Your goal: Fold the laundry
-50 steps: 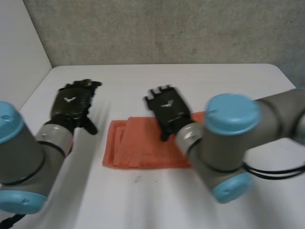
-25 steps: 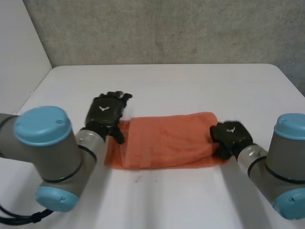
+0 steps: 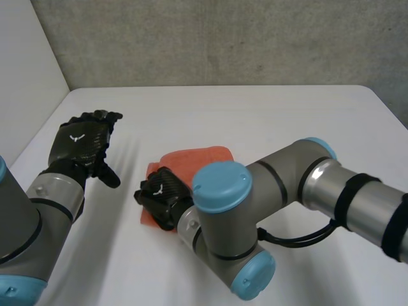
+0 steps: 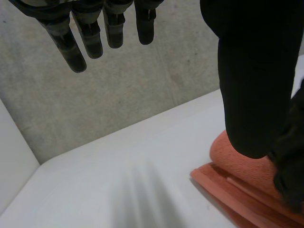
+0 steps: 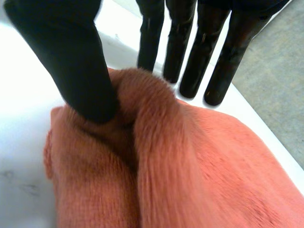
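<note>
Our left arm (image 3: 29, 210) and right arm (image 3: 287, 182) are thick grey cylinders, and we carry round light-blue caps (image 3: 220, 185) at the joints. Our left hand (image 3: 81, 143) and right hand (image 3: 162, 191) are black with a woven-looking surface, each bearing a small white mark (image 3: 78, 136) on its back.

Towel (image 3: 203, 155) mostly hidden behind R arm (image 3: 280, 185), head view.

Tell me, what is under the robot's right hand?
The orange towel, lying on the white table. The right hand pinches a bunched fold of it between thumb and fingers. The right arm covers much of the towel's near side, so what lies there can't be seen.
</note>
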`<move>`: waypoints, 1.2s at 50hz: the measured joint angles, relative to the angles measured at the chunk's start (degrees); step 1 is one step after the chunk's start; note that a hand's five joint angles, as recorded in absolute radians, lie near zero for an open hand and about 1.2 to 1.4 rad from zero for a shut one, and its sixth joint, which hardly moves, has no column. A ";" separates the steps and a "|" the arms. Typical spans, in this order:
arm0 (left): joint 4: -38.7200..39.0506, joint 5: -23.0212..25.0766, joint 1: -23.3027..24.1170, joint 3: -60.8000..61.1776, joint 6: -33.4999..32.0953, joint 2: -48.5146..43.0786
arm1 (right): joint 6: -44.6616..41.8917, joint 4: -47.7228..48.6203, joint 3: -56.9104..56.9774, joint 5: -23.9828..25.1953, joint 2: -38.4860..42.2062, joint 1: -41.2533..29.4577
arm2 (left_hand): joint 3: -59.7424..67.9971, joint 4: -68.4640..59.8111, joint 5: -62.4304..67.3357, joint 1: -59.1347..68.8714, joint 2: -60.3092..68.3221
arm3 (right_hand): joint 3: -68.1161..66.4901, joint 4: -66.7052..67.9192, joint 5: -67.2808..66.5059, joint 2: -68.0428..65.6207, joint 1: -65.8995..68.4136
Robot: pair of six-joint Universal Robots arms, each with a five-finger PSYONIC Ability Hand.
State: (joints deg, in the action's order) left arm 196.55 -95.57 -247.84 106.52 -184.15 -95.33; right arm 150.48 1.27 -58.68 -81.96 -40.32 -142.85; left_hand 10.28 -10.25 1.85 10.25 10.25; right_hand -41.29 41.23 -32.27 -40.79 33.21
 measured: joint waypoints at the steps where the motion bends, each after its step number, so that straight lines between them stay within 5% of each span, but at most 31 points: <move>1: -0.02 0.01 -0.12 -0.08 0.01 0.00 | 0.03 0.00 0.18 -0.17 0.11 -0.12 | 0.00 0.00 0.00 0.00 0.00 | 11.25 -11.31 11.01 12.39 -9.59; 4: 0.07 0.11 -0.60 -1.09 0.02 -0.28 | 1.42 0.19 0.35 -1.98 -1.61 -0.15 | 0.00 0.00 0.00 0.00 0.00 | 27.88 -27.34 26.88 27.19 -20.73; 13: 0.27 0.37 0.34 -7.57 0.60 -4.90 | 13.63 0.74 -4.14 -5.63 -13.27 5.59 | 0.00 0.00 0.00 0.00 0.00 | 28.94 -27.85 28.22 28.02 -21.06; 25: -6.66 3.38 11.58 -24.04 9.81 -20.51 | 32.26 -3.36 -13.40 -5.50 -22.57 20.42 | 0.01 -0.05 0.00 0.04 0.03 | 28.94 -27.85 28.21 28.02 -21.06; 37: -11.48 4.88 15.34 -29.27 12.49 -28.55 | 33.03 -5.14 -13.69 -2.90 -17.73 25.09 | 0.13 -0.14 0.00 0.17 0.13 | 28.94 -27.85 28.21 28.02 -21.06; 53: -15.79 2.91 9.47 -26.81 10.73 -30.12 | 33.78 -6.07 -5.92 1.63 -7.85 21.70 | 0.14 -0.15 0.00 0.18 0.17 | 28.94 -27.85 28.21 28.02 -21.06; 60: -18.40 2.15 7.71 -25.75 4.46 -30.74 | 33.71 -8.65 -0.99 1.56 -2.60 19.48 | 0.14 -0.15 0.00 0.17 0.17 | 28.94 -27.85 28.21 28.02 -21.06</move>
State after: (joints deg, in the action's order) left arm 178.16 -93.42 -240.14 80.77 -179.69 -126.07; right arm 184.19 -7.37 -59.68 -80.41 -42.92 -123.36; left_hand 10.41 -10.41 1.85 10.42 10.42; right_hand -12.35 13.38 -4.06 -12.77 12.14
